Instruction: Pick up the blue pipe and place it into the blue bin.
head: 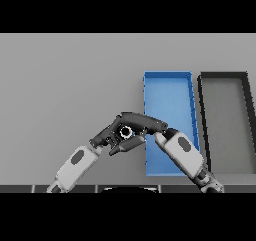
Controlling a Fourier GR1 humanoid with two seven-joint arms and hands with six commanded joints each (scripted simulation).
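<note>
The blue bin (168,92), a long open tray, lies right of the table's middle. The blue pipe shows end-on between my hands. My two dark hands meet just left of the bin's near half. The right hand (137,120) reaches leftward from over the bin's left wall. The left hand (111,136) comes up from the lower left and sits under and against it. Between them a small pale ring (125,131) with a dark centre shows; it is the pipe's end. The rest of the pipe is hidden by the hands.
A dark grey bin (226,80) stands right beside the blue one, along its right wall. My right forearm (181,152) lies across the blue bin's near end. The grey table (65,85) stretches away to the left and back.
</note>
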